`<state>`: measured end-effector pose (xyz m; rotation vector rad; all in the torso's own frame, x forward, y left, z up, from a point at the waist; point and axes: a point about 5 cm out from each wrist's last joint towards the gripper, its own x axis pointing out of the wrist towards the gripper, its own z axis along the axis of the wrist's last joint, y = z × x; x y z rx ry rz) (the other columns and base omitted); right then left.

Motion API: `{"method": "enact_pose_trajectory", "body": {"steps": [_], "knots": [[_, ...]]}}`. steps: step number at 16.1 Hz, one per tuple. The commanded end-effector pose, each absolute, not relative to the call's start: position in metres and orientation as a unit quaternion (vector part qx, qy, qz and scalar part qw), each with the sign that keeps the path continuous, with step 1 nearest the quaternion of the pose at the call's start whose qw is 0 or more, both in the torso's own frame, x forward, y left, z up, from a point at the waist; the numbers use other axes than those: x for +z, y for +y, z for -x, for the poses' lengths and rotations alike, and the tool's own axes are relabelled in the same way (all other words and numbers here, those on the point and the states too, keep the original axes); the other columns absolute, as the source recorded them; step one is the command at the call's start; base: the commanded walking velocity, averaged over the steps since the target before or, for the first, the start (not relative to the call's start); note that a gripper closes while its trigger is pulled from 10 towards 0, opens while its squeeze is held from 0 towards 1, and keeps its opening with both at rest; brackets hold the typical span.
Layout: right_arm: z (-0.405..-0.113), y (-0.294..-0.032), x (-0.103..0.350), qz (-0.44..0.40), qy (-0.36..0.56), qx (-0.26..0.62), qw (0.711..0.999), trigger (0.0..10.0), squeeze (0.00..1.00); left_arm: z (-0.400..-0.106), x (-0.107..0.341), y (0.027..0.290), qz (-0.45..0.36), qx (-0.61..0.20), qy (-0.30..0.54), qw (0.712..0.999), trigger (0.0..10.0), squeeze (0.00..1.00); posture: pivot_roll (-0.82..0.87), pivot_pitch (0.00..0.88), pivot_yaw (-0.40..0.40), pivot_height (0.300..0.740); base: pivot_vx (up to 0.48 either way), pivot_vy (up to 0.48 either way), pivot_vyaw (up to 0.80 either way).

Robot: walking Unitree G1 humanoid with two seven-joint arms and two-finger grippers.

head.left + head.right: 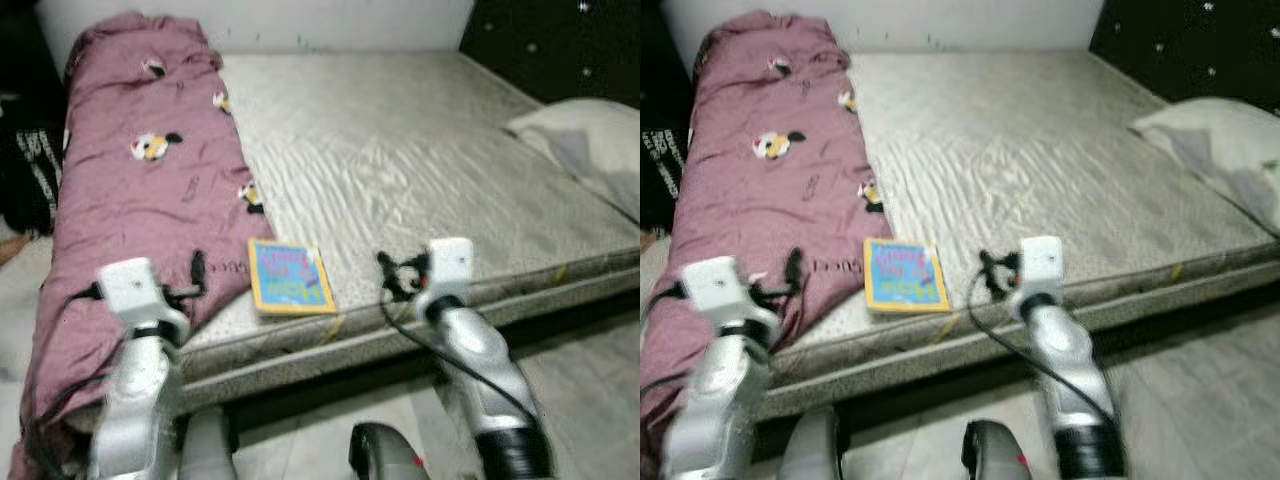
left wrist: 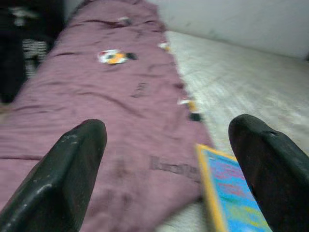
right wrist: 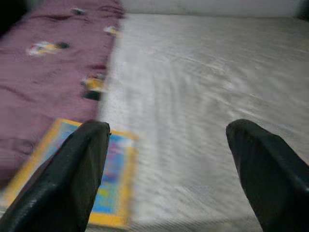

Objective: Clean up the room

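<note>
Near the lower centre of the head view, a book [image 1: 291, 277] lies flat at the mattress [image 1: 420, 170] edge, touching the mauve blanket [image 1: 140, 190]. Both the left end effector [image 2: 169, 169] and right end effector [image 3: 169, 169] hover spread, empty. Approach seems underway; next likely means reaching for the book.

The book [image 1: 290, 278] with the yellow border, lying on the mattress [image 1: 420, 170] just beside the pink blanket [image 1: 140, 190], carries coloured lettering on its blue cover, too blurred to read. Dark print on the blanket near the book is equally unreadable.
</note>
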<state>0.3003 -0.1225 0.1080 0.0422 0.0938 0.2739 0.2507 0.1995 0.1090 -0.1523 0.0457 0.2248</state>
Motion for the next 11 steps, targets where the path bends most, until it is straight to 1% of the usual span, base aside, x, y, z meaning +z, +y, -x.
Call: {"method": "enact_pose_trajectory", "body": {"steps": [1, 2, 4, 7, 8, 10, 11], "knots": [[-0.3, -0.133, 0.109, -0.012, 0.047, 0.124, 0.991, 10.0, 0.0, -0.254, 0.11, 0.191, 0.084, 0.101, 0.025, 0.991, 10.0, 0.0, -0.03, 0.017, -0.067, 0.592, 0.289, 0.0, 0.0], [-0.3, -0.133, 0.109, -0.012, 0.047, 0.124, 0.991, 10.0, 0.0, -0.254, 0.109, 0.191, 0.086, 0.102, 0.026, 0.991, 10.0, 0.0, -0.03, 0.017, -0.067, 0.592, 0.0, 0.0, 0.0], [-0.299, -0.133, 0.109, -0.012, 0.047, 0.124, 0.991, 10.0, 0.0, -0.256, 0.103, 0.196, 0.117, 0.138, 0.047, 0.982, 10.0, 0.0, -0.03, 0.024, -0.067, 0.592, 0.0, 0.0, 0.0], [-0.293, -0.136, 0.11, -0.011, 0.049, 0.124, 0.991, 10.0, 0.0, -0.258, 0.098, 0.204, 0.122, 0.154, 0.064, 0.978, 10.0, 0.0, -0.03, 0.037, -0.07, 0.592, 0.0, 0.0, 0.0], [-0.29, -0.138, 0.11, -0.013, 0.053, 0.124, 0.991, 10.0, 0.0, -0.259, 0.093, 0.207, 0.126, 0.163, 0.077, 0.976, 10.0, 0.0, -0.04, 0.054, -0.072, 0.587, 0.0, 0.0, 0.0], [-0.28, -0.145, 0.111, -0.012, 0.061, 0.12, 0.991, 10.0, 0.0, -0.263, 0.083, 0.215, 0.139, 0.176, 0.1, 0.969, 10.0, 0.0, -0.06, 0.091, -0.072, 0.562, 0.0, 0.0, 0.0], [-0.279, -0.146, 0.112, -0.013, 0.062, 0.119, 0.991, 10.0, 0.0, -0.263, 0.082, 0.215, 0.139, 0.176, 0.103, 0.969, 10.0, 0.0, -0.06, 0.091, -0.072, 0.557, 0.0, 0.0, 0.0]]}}
